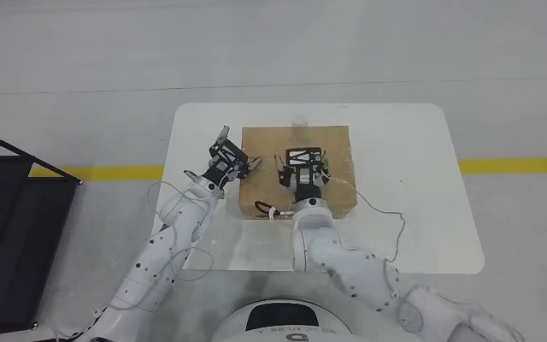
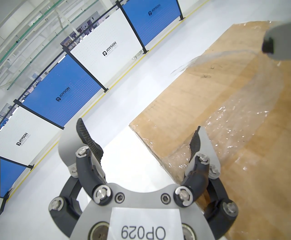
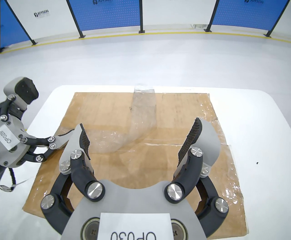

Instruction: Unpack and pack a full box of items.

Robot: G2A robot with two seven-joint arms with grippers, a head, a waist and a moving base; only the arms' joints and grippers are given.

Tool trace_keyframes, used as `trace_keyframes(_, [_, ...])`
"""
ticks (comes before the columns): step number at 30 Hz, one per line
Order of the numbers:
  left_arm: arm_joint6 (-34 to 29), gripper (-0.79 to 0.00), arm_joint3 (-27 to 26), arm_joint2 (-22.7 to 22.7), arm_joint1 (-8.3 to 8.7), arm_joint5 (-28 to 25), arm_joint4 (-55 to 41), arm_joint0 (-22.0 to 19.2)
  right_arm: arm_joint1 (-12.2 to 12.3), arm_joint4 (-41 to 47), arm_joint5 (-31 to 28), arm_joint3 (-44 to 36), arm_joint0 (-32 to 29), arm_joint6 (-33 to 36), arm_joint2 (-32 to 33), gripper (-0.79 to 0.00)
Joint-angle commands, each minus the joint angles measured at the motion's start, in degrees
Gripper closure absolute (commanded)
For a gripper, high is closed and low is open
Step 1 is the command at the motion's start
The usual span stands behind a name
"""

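Taped-up cardboard box [image 1: 335,162] sits in the middle of the table [image 1: 410,214]. Right gripper [image 3: 139,124] hangs over its top, fingers wide apart. Left gripper [image 2: 139,127] is at the box's left edge, also spread.

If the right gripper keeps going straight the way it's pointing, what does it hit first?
Probably the closed top of the cardboard box, near the curved clear tape. The right gripper is over it, fingers open; how far above is unclear.

pale grey floor [image 1: 256,51] with a yellow line [image 1: 504,165]; blue and white panels [image 3: 109,13] behind.
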Motion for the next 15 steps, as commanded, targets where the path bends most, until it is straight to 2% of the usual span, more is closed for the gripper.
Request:
trace_keyframes(1, [0.0,-0.785,0.0,0.0,0.0,0.0,0.0,0.0,-0.9,-3.6,0.8,1.8,1.5,5.0,-1.0,-0.785])
trace_keyframes(5, [0.0,-0.785,0.0,0.0,0.0,0.0,0.0,0.0,-2.6,-7.1,2.6,4.3,4.1,12.7,-1.4,-0.785])
trace_keyframes(6, [0.0,-0.785,0.0,0.0,0.0,0.0,0.0,0.0,-3.1,-8.2,2.6,5.1,4.5,14.7,-1.1,-0.757])
trace_keyframes(8, [0.0,-0.785,0.0,0.0,0.0,0.0,0.0,0.0,-3.8,-10.3,2.6,5.9,4.5,17.3,0.0,-0.659])
trace_keyframes(9, [0.0,-0.785,0.0,0.0,0.0,0.0,0.0,0.0,-4.0,-10.9,2.6,6.0,4.3,18.6,0.8,-0.582])
trace_keyframes(11, [0.0,-0.785,0.0,0.0,0.0,0.0,0.0,0.0,-4.3,-12.1,2.6,6.0,3.6,20.1,2.4,-0.369])
trace_keyframes(15, [0.0,-0.785,0.0,0.0,0.0,0.0,0.0,0.0,-4.6,-12.8,2.6,4.4,0.2,20.1,7.1,-0.32])
